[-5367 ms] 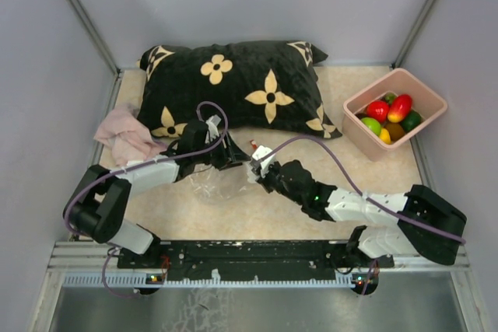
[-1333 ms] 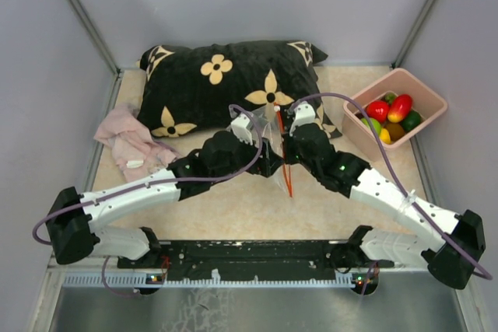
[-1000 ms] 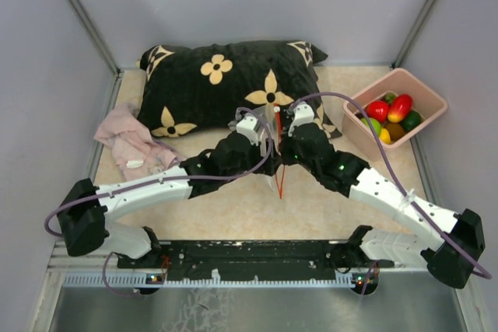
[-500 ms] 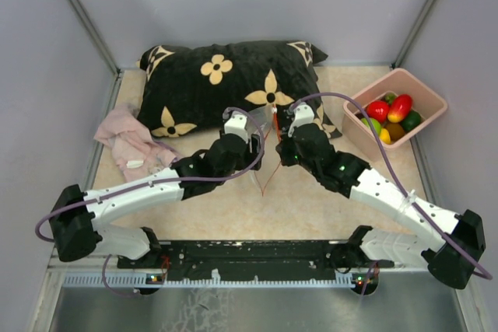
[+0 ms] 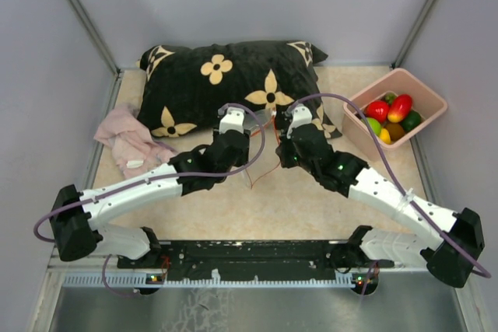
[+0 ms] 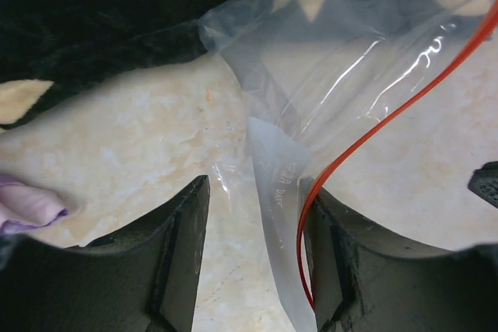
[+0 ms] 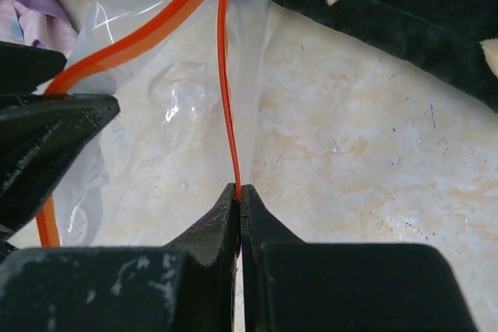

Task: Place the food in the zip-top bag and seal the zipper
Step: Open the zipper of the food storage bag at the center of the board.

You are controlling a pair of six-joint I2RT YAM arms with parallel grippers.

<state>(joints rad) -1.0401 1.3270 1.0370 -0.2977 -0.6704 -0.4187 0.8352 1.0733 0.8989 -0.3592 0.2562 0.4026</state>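
Observation:
The clear zip-top bag hangs between my two grippers in front of the pillow. My right gripper is shut on its red-orange zipper, which runs straight up from the fingertips. The bag's clear film hangs to their left. My left gripper is open. The bag's edge and the zipper lie between its jaws, against the right finger. The food, red, green and yellow pieces, lies in the pink bin at the right.
The pink bin stands at the right, by the wall. A black pillow with cream flowers lies just behind the grippers. A pink cloth lies crumpled at the left.
Over the last second my left arm has swung left, away from the right gripper. The bag's red strip has followed it, and now bows slack between the two grippers.

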